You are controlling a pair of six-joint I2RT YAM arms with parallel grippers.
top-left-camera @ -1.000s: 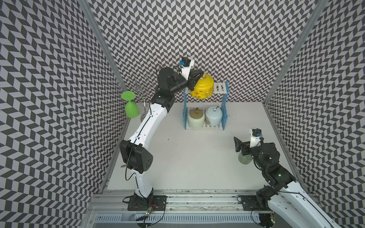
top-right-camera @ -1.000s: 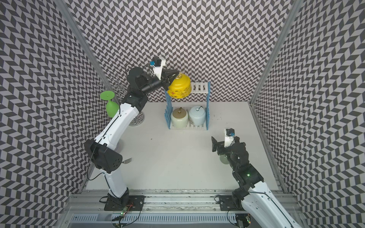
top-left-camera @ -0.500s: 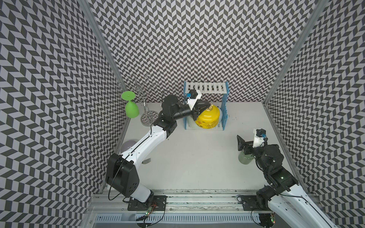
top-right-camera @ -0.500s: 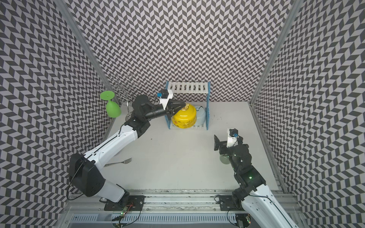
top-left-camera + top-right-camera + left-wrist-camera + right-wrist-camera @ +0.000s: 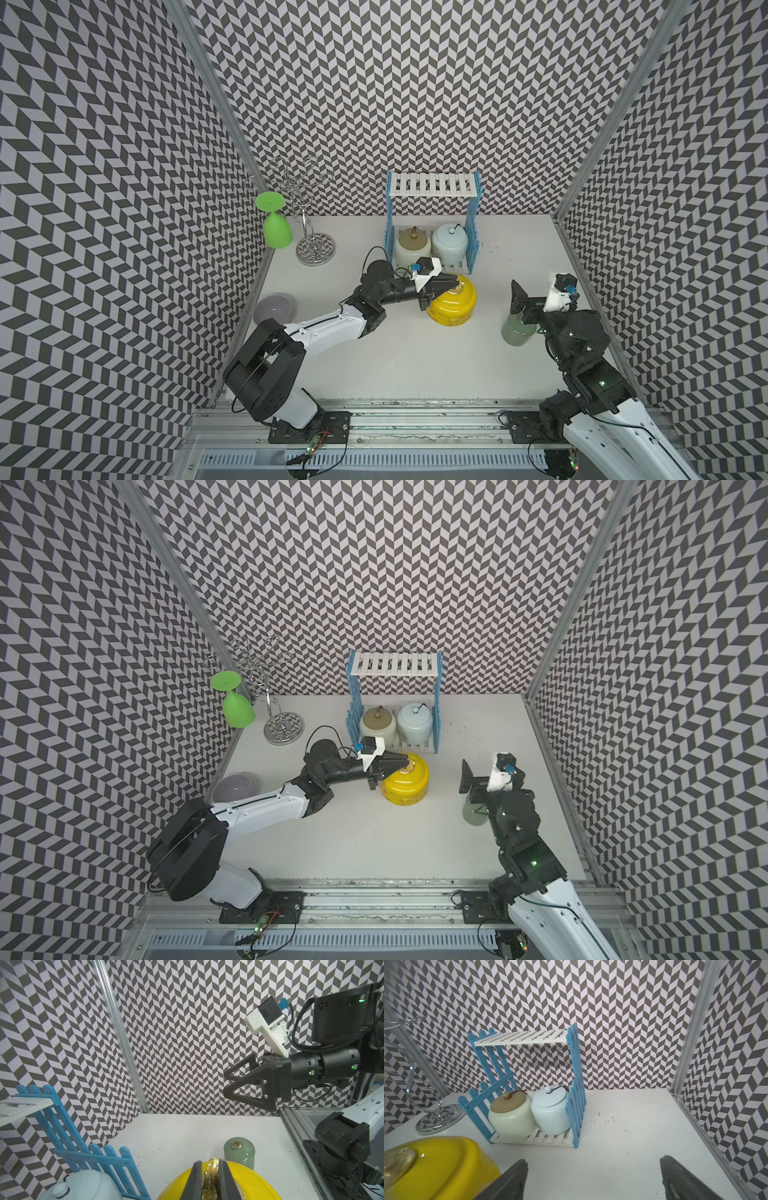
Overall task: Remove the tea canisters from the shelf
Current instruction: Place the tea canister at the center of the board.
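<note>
In both top views a white tabletop lies boxed in by grey-and-white chevron walls, with an aluminium rail along its front.

The two-tier shelf of white slats and light blue picket sides stands at the back wall. A cream ceramic canister with brown lid and a pale blue ceramic canister sit side by side on its lower board.

The glossy yellow ceramic canister is in the air well over the table before the shelf. The left gripper is pinched on its gold knob.

The right gripper hangs spread wide over the sage green cylindrical canister near the right wall.

A chrome wire stand, a bright green goblet and a grey-lilac bowl are by the left wall.

The left wrist view shows dark fingers tight on the knob.

The right wrist view shows small dark specks on the tabletop beside the shelf.
</note>
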